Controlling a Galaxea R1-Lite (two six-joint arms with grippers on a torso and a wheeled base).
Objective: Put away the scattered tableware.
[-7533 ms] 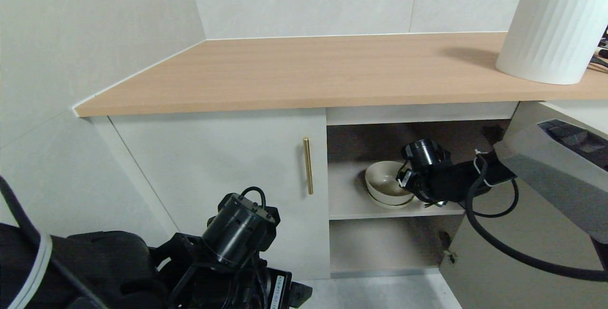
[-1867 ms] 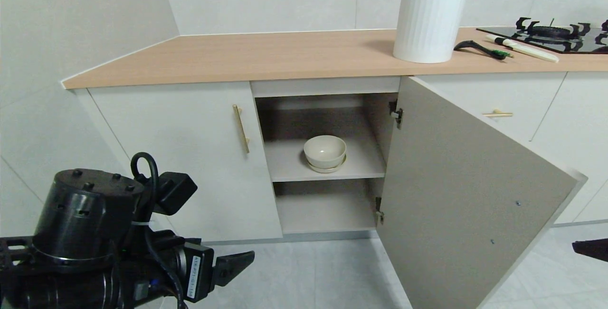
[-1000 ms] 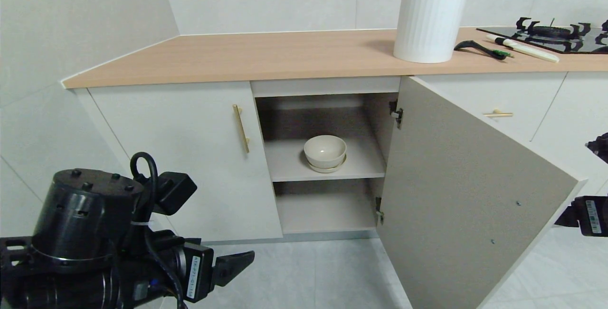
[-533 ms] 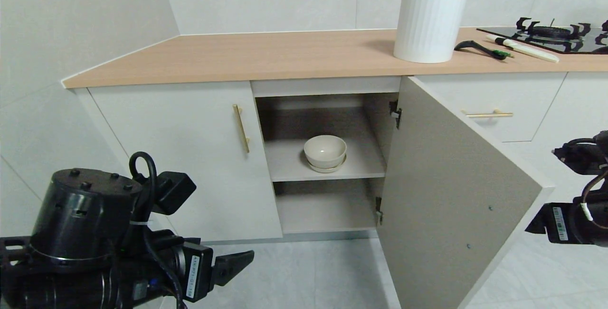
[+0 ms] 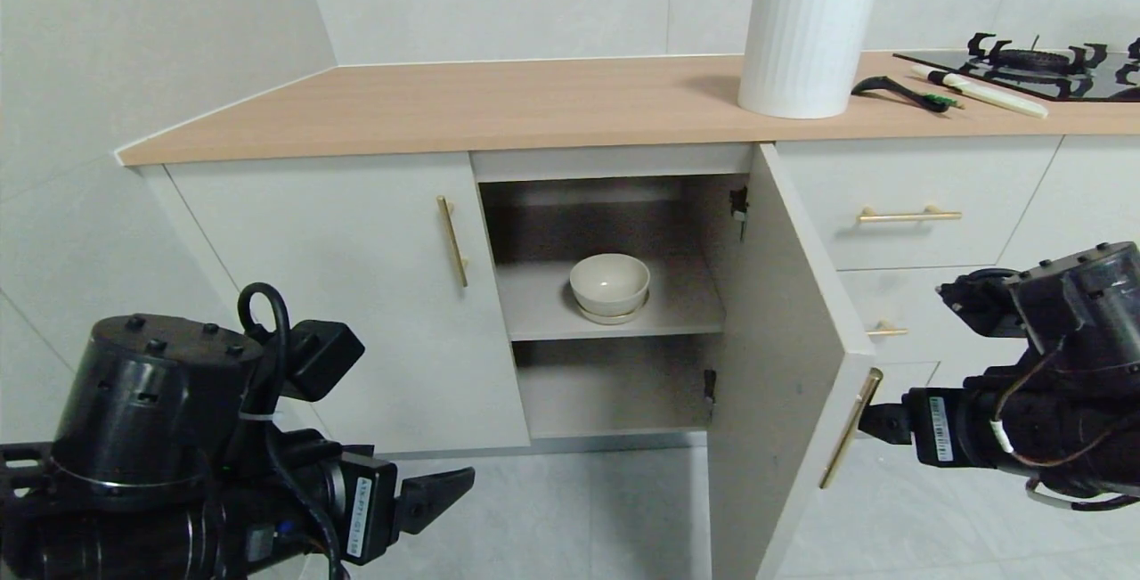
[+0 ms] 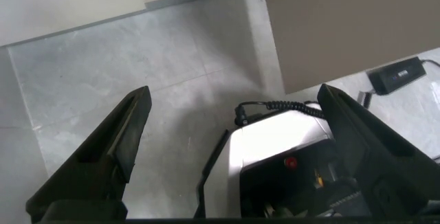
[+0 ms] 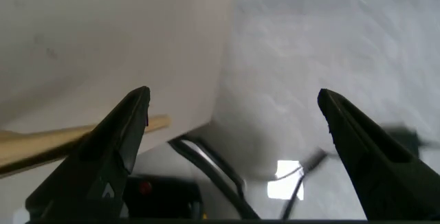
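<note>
Already shelved: bowl sits inside the half-open cabinet

Cream-coloured, the bowl (image 5: 609,281) stands upright on a small plate (image 5: 614,318) on the upper shelf (image 5: 534,306) of the cabinet (image 5: 606,161), near the middle of that shelf and apart from both side walls; the cabinet's left door (image 5: 338,295) is closed, its gold handle upright along the edge nearest the opening; the right door (image 5: 775,339) stands swung partway out from the cabinet's right side, with a slim door handle (image 5: 850,427) on its outer face near the free edge.

The right gripper (image 7: 232,100) is released, fingers spread wide and holding nothing; it sits at the outer face of the cabinet's right door, with the door handle just beside one finger; whether they touch I cannot tell.

The left gripper (image 6: 234,100) is likewise spread wide and empty; it hangs low in front of the cabinet's left door, over the tiled floor (image 6: 172,66).

On the countertop (image 5: 445,108) that caps the cabinet, a white ribbed vase (image 5: 806,28) stands upright above the cabinet's right side; a black utensil (image 5: 895,90) lies just beyond it, farther from the cabinet.
</note>
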